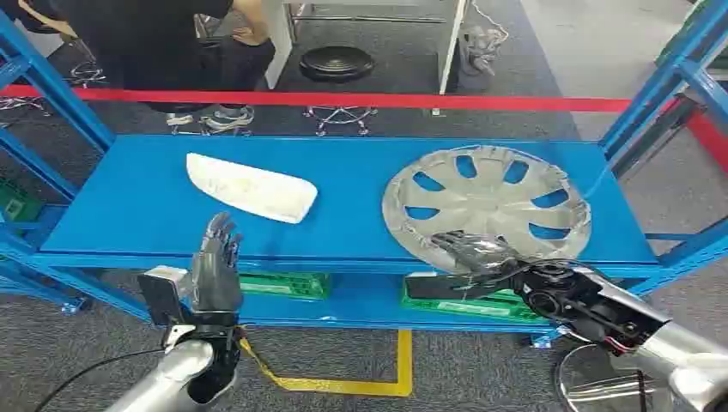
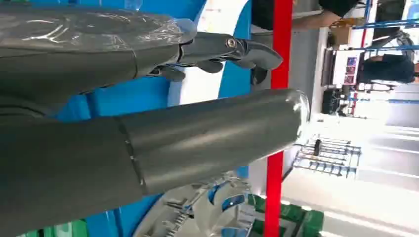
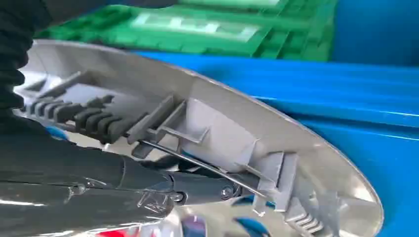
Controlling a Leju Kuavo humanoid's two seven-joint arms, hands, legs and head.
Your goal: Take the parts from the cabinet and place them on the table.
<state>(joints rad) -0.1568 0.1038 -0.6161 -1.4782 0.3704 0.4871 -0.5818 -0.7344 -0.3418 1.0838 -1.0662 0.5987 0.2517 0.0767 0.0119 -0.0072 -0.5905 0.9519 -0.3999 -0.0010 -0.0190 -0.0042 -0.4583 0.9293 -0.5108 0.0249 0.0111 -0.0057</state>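
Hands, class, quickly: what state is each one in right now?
Left hand: open, fingers apart, holding nothing.
Right hand: gripping the near edge of the hubcap.

No readable text; label on green crate (image 1: 283, 284) perhaps printed, too blurred

A workshop or robot test hall; blue steel shelving (image 1: 343, 257) holds car parts, green crates (image 1: 283, 285) sit below, grey carpet carries yellow tape (image 1: 343, 384), and a red barrier (image 1: 360, 99) runs at twelve o'clock.
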